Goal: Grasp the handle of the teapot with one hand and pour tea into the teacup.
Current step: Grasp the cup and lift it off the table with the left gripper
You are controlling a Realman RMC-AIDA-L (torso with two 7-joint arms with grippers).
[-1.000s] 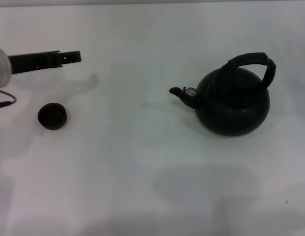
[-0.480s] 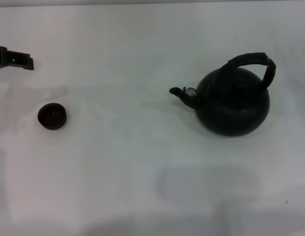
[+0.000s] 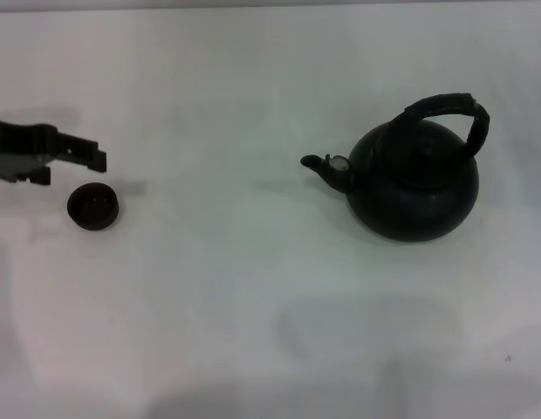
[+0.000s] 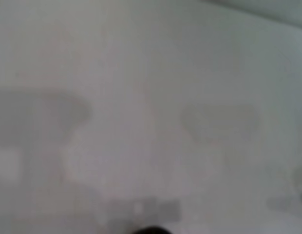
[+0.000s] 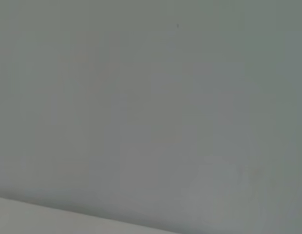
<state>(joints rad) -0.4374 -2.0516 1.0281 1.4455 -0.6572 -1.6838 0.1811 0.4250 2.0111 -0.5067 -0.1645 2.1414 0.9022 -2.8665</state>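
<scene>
The black teapot [image 3: 414, 183] stands on the white table at the right, with its spout [image 3: 327, 166] pointing left. Its black wrapped handle [image 3: 449, 109] arches over the top, and nothing touches it. The small dark teacup [image 3: 93, 206] sits at the far left. My left gripper [image 3: 94, 159] reaches in from the left edge, just behind and above the teacup and far from the teapot. My right gripper is out of view. Both wrist views show the bare table surface, the left one also a dark blurred shape at its edge.
The white table [image 3: 253, 279] spreads bare between the teacup and the teapot and toward the front. A dark blurred shape [image 4: 151, 230] sits at the edge of the left wrist view; I cannot tell what it is.
The left gripper drew back to the left edge, then came forward and right to just behind the teacup. The teapot and teacup have not moved.
</scene>
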